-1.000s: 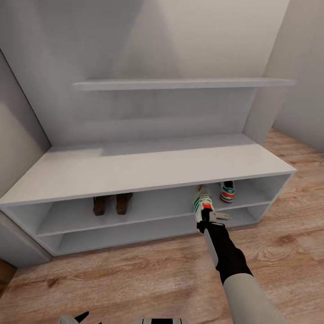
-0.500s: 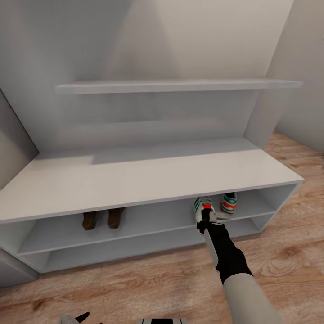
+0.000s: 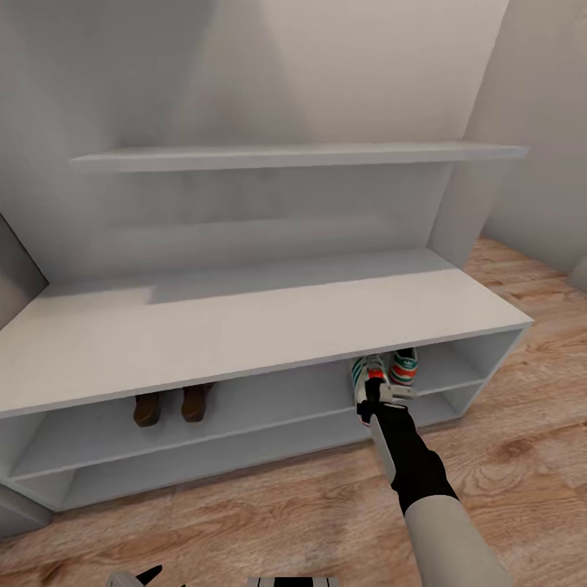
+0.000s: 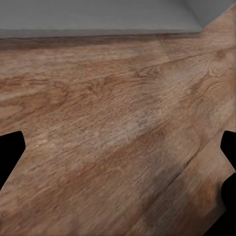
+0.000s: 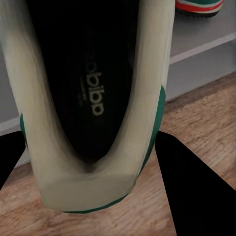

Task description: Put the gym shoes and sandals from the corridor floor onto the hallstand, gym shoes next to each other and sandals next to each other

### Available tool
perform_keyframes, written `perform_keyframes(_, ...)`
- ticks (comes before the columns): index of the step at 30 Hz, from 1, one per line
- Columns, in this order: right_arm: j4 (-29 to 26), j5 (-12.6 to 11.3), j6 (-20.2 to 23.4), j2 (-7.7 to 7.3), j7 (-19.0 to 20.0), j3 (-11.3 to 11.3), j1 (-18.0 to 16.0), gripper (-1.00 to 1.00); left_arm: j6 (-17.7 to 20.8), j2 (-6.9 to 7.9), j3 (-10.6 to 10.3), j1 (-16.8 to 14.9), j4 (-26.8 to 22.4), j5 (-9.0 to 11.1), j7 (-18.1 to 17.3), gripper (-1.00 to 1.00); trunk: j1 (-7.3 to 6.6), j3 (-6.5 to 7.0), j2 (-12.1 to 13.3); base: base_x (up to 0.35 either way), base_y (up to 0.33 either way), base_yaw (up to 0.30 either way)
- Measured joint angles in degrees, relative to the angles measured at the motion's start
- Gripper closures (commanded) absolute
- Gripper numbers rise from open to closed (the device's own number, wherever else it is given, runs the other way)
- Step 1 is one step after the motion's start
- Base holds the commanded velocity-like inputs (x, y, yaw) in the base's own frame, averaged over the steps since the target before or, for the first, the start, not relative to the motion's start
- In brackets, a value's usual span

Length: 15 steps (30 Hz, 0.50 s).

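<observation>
Nearer shelved gym shoe now: second gym shoe pinched by right end effector; two sandals shelved.

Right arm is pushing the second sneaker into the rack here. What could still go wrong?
1. The held sneaker sits at the upper shelf's front edge with its heel over the floor; released now, it may tip out.
2. It is very close to the shelved sneaker; pushing further could knock that one sideways.
3. The right gripper works just under the bench top, so lifting could hit it.
</observation>
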Motion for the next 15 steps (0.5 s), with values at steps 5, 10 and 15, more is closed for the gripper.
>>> perform_keyframes(5,-0.1,0.1,0.0,0.00,0.0,0.0,0.0,1.00,0.1,0.02,-0.1,0.0,0.0,0.0,0.0,-1.00,0.11,-1.05,-0.1,0.000,0.000,0.000)
perform_keyframes(10,-2.2,-1.0,-0.2,0.01,0.1,0.0,0.0,1.00,0.1,-0.01,-0.1,0.0,0.0,-0.1,0.0,-1.00,0.19,-2.36,-0.1,0.000,0.000,0.000)
perform_keyframes(15,-2.4,-1.1,-0.1,0.01,0.1,-0.1,0.0,1.00,0.0,-0.03,-0.1,0.0,0.1,0.0,0.0,-1.00,0.18,-2.45,-0.1,0.041,0.000,0.000)
